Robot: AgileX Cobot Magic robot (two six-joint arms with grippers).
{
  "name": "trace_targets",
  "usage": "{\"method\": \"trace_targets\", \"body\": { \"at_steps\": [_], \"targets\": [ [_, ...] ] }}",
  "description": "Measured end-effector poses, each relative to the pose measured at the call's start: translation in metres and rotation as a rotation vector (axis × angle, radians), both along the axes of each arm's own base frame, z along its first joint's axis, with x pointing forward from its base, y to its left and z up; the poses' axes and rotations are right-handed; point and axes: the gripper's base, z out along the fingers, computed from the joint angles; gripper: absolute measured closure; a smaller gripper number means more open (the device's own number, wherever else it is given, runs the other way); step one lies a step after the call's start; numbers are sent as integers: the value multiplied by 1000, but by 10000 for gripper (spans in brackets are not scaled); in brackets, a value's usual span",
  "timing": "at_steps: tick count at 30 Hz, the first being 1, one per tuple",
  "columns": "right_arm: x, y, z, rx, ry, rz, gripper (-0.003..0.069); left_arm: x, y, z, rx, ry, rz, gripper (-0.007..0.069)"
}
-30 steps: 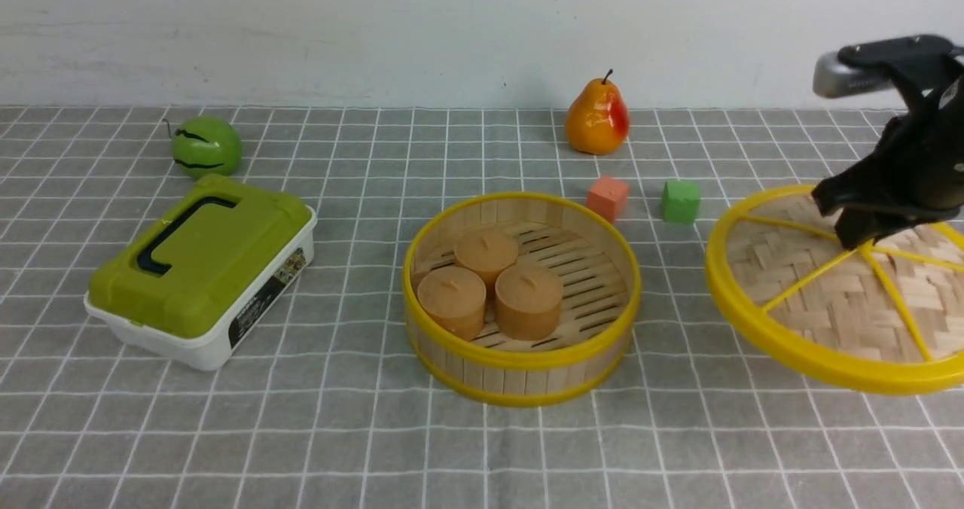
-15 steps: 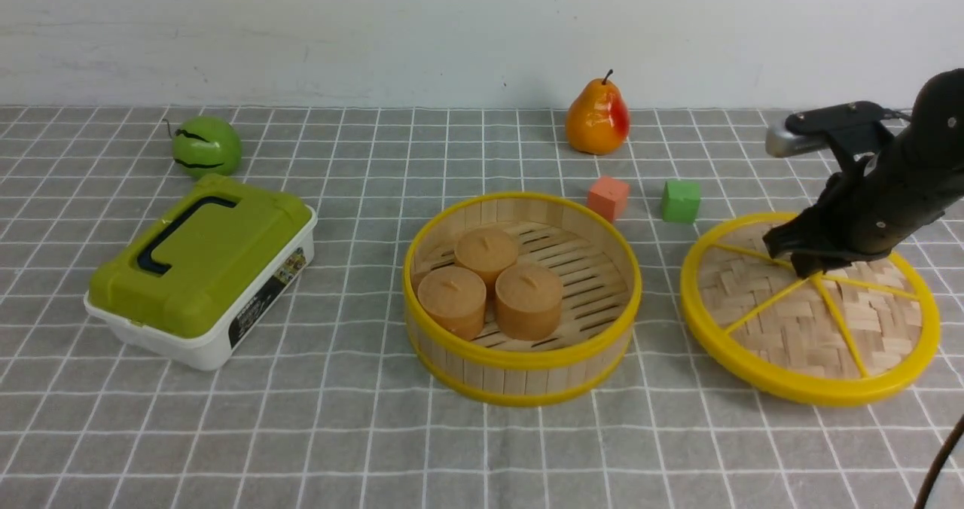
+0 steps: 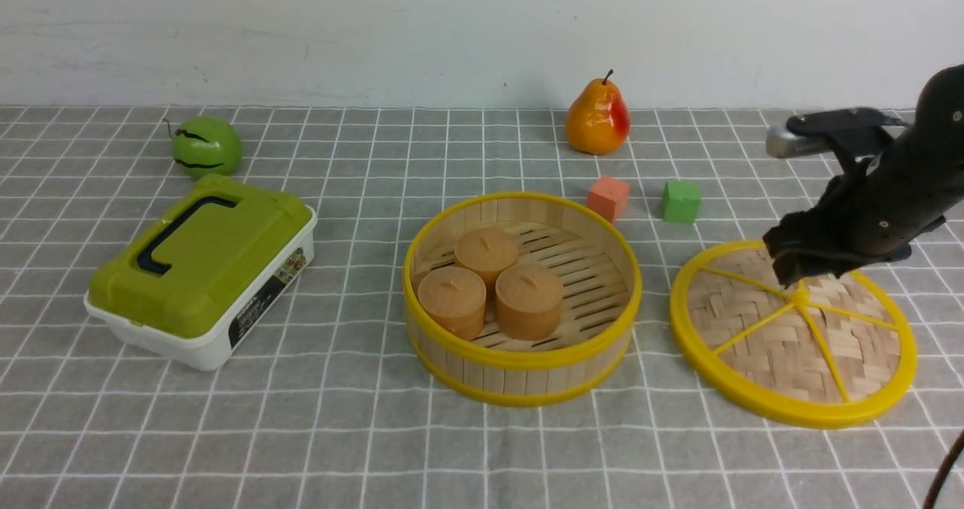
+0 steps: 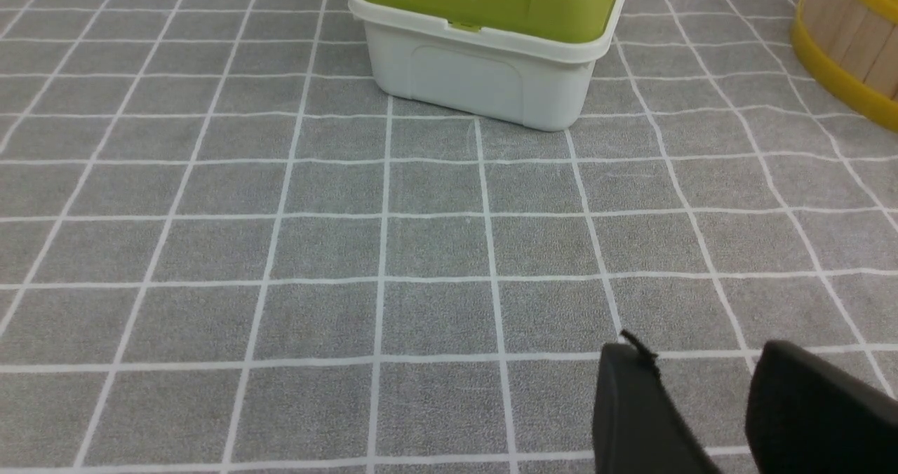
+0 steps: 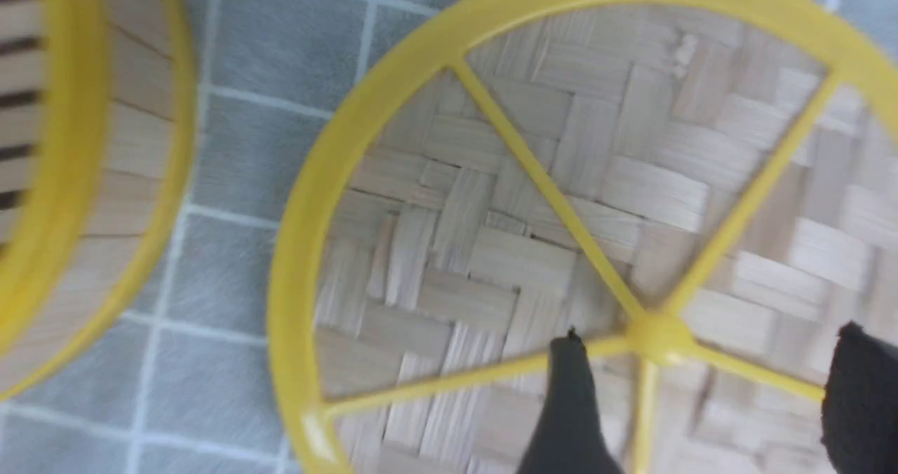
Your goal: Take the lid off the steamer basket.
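Our right pincer (image 3: 791, 278) hangs open over the lid (image 3: 761, 347) beside the basket (image 3: 527, 373). A pink cube (image 3: 608, 197), a green cube (image 3: 681, 201) and a pear (image 3: 597, 120) stand beyond.

- Steamer basket (image 3: 520, 377) sitting at centre of tabletop (image 3: 482, 449).
- Three cylindrical pieces (image 3: 497, 279) standing in basket, on its floor, clustered in left half.
- Lid (image 3: 783, 351) lying flat on tabletop, right of basket, just beside it, not touching.
- Lidded box (image 3: 199, 268) sitting left of basket, well apart.
- Round fruit (image 3: 205, 146) lying behind box.
- Pear (image 3: 597, 117) standing behind basket, toward right.
- Left cube (image 3: 608, 197) and right cube (image 3: 681, 200) sitting side by side, apart, between pear and lid.
- Right tool (image 3: 791, 272) hanging over lid centre.
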Motion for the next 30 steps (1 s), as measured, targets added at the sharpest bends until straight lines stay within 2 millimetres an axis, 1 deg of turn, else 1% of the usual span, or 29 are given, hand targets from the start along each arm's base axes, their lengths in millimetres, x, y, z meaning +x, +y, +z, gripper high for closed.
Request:
{"method": "trace_targets", "body": {
  "at_steps": [2,3,4,5,6,8,9,10,11,12,13,14,15,16,17,18,19,20,21,24,27,30],
  "targets": [
    [-17,0,35,-1,-69,13,239,0,0,0,0,0,0,386],
    [-29,-1,53,-2,-111,18,270,0,0,0,0,0,0,386],
    [-31,-1,57,-4,-121,22,276,0,0,0,0,0,0,386],
    [-43,-1,69,-7,-152,29,305,0,0,0,0,0,0,386],
    [-64,-2,88,-10,-209,35,371,0,0,0,0,0,0,386],
    [-97,-4,104,-14,-265,38,486,0,0,0,0,0,0,386],
    [-117,-5,107,-16,-288,39,547,0,0,0,0,0,0,386],
    [-127,-5,107,-16,-298,38,592,0,0,0,0,0,0,386],
    [-144,-6,106,-15,-316,37,631,0,0,0,0,0,0,386],
    [-150,-6,103,-14,-311,36,643,0,0,0,0,0,0,386],
    [-166,-7,101,-10,-330,34,662,0,0,0,0,0,0,386],
    [-189,-7,101,0,-372,30,676,0,0,0,0,0,0,386],
    [-200,-8,100,2,-388,29,679,0,0,0,0,0,0,386],
    [-216,-8,99,4,-415,29,680,0,0,0,0,0,0,386],
    [-218,-8,98,5,-420,28,680,0,0,0,0,0,0,386],
    [-236,-9,98,6,-460,28,680,0,0,0,0,0,0,386],
    [-248,-10,98,6,-492,28,681,0,0,0,0,0,0,386],
    [-258,-10,99,6,-518,28,681,0,0,0,0,0,0,386],
    [-259,-10,99,7,-524,28,681,0,0,0,0,0,0,386],
    [-284,-11,105,9,-623,25,681,0,0,0,0,0,0,386],
    [-300,-12,111,11,-691,24,680,0,0,0,0,0,0,386],
    [-309,-12,114,12,-727,24,680,0,0,0,0,0,0,386]
  ]
}}
